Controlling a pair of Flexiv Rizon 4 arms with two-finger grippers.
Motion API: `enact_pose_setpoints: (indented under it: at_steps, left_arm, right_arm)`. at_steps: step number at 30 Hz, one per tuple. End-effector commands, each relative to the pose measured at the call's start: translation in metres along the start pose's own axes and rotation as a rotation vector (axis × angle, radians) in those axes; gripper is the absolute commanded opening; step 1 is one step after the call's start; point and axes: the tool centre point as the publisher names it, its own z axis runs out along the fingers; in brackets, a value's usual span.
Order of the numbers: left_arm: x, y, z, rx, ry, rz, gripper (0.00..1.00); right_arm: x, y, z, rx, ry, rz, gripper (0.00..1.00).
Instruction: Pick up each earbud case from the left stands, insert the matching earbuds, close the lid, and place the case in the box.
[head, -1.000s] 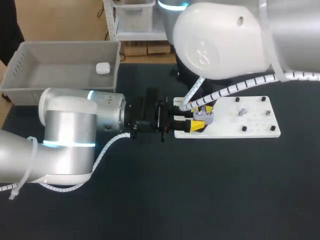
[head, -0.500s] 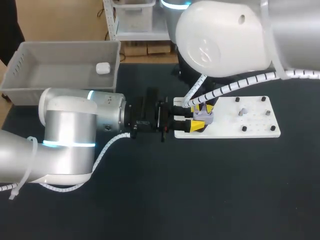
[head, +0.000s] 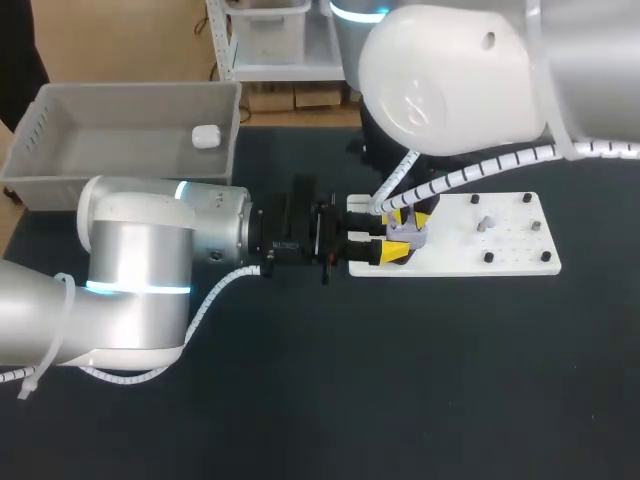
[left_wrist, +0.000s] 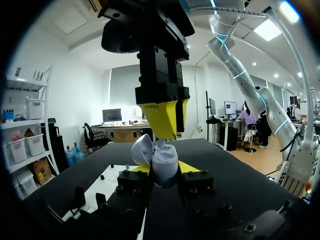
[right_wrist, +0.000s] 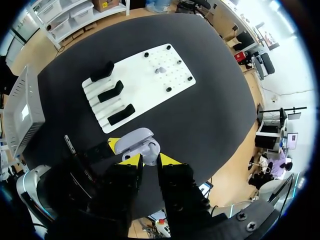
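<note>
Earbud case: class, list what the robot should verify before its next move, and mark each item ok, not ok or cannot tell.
1. The earbud case is gripped from both sides by the left gripper: ok.
2. Its lid stands open: ok.
3. The right gripper is directly above the open case: ok.
4. The earbuds are seated in the case: cannot tell, its inside is hidden.
5. The box has bare floor beside the white case lying in it: ok.
</note>
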Motion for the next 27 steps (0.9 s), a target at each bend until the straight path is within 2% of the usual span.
enact_pose_setpoints:
  at_steps: [1, 7, 9, 10, 11, 16, 20, 21, 22, 24, 25, 27]
  left_arm:
    - [0.0, -0.001, 0.0, -0.006, -0.003, 0.003, 0.0]
    - [0.0, -0.001, 0.0, -0.006, -0.003, 0.003, 0.0]
    - [0.0, -0.001, 0.0, -0.006, -0.003, 0.003, 0.0]
    - [0.0, -0.001, 0.0, -0.006, -0.003, 0.003, 0.0]
    - [0.0, -0.001, 0.0, -0.006, -0.003, 0.003, 0.0]
    - [0.0, -0.001, 0.0, -0.006, -0.003, 0.003, 0.0]
    - [0.0, -0.001, 0.0, -0.006, -0.003, 0.003, 0.0]
    - [0.0, -0.001, 0.0, -0.006, -0.003, 0.003, 0.0]
    - [0.0, -0.001, 0.0, -0.006, -0.003, 0.003, 0.0]
    - [0.0, -0.001, 0.0, -0.006, -0.003, 0.003, 0.0]
    - [0.0, -0.001, 0.0, -0.006, -0.003, 0.003, 0.0]
    - [0.0, -0.001, 0.0, -0.006, -0.003, 0.003, 0.0]
  right_arm:
    - [-0.002, 0.0, 0.003, 0.001, 0.002, 0.0, 0.0]
    - [-0.003, 0.0, 0.007, -0.01, 0.009, -0.006, 0.01]
    - [-0.003, 0.001, 0.008, -0.023, 0.008, -0.014, 0.45]
    - [-0.002, 0.001, 0.008, -0.032, 0.006, -0.015, 0.85]
    - [-0.002, 0.001, 0.007, -0.036, 0.002, -0.02, 1.0]
    - [0.013, -0.003, -0.007, -0.107, -0.026, -0.051, 1.0]
    - [0.027, -0.012, -0.017, -0.203, -0.088, -0.147, 0.99]
    - [0.03, -0.015, -0.018, -0.233, -0.125, -0.203, 0.96]
    - [0.032, -0.018, -0.019, -0.257, -0.14, -0.233, 0.89]
    - [0.033, -0.027, -0.02, -0.327, -0.212, -0.286, 0.68]
    - [0.033, -0.032, -0.02, -0.342, -0.243, -0.31, 0.63]
    - [0.031, -0.044, -0.017, -0.374, -0.287, -0.349, 0.79]
